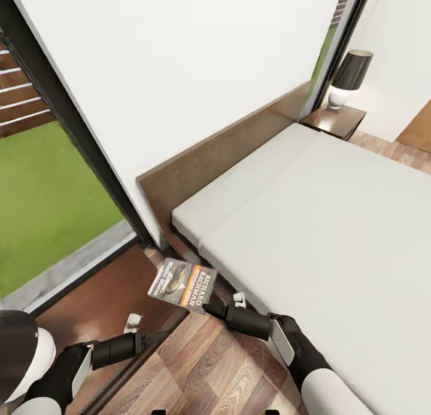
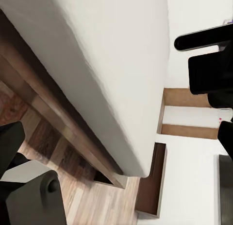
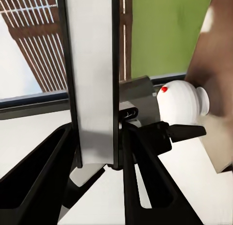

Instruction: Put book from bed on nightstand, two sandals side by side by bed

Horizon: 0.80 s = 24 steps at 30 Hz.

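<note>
The book, a grey-dark cover with an orange band, hangs in the air with my right gripper shut on its lower corner. It hovers over the edge of the near nightstand, a dark reddish-brown top between the window and the bed. In the right wrist view the book stands edge-on between the two black fingers. My left gripper lies low over the nightstand's front edge, just left of the book; its jaws are too dark to read. The sandals are out of view.
A second nightstand with a black-shaded lamp stands at the far end of the brown headboard. A tall dark-framed window onto grass is at the left. Wood-plank floor runs between my arms.
</note>
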Motion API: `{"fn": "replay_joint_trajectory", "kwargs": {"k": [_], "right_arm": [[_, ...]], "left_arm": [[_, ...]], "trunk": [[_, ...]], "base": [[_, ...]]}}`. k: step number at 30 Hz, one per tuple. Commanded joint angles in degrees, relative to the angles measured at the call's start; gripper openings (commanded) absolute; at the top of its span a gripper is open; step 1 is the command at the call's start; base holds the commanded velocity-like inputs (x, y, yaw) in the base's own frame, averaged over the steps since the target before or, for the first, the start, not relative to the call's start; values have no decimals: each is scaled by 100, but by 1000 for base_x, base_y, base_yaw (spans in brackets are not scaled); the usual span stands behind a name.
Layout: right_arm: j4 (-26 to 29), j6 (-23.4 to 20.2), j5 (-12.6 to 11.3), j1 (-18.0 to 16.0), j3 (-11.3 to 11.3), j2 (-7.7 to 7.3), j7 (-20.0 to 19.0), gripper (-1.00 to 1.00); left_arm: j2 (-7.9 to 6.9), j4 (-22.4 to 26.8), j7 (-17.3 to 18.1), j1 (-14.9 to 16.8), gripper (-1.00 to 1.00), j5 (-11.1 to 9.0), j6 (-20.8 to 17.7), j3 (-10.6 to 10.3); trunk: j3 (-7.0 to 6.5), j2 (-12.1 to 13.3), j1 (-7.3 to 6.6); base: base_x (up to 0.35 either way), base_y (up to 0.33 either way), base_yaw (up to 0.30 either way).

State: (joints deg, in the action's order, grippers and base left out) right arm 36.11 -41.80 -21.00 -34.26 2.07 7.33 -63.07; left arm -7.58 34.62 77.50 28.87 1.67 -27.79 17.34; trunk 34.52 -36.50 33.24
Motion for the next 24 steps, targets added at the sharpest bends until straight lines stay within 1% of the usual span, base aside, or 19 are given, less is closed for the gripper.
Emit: {"fn": "replay_joint_trajectory", "kwargs": {"k": [1, 21, 24], "right_arm": [[2, -48, -19, -2, 22, 5, -12, -100], [2, -54, -19, -2, 22, 5, -12, -100], [2, -56, -19, -2, 22, 5, -12, -100]], "left_arm": [[2, 1, 28, 4, 100, 18, -60, 15], [2, 0, 25, 4, 100, 18, -60, 15], [2, 0, 27, 4, 100, 18, -60, 15]], "trunk": [[5, -5, 1], [5, -5, 1], [59, -126, 67]], "base": [[0, 0, 294], [0, 0, 294], [0, 0, 294]]}}
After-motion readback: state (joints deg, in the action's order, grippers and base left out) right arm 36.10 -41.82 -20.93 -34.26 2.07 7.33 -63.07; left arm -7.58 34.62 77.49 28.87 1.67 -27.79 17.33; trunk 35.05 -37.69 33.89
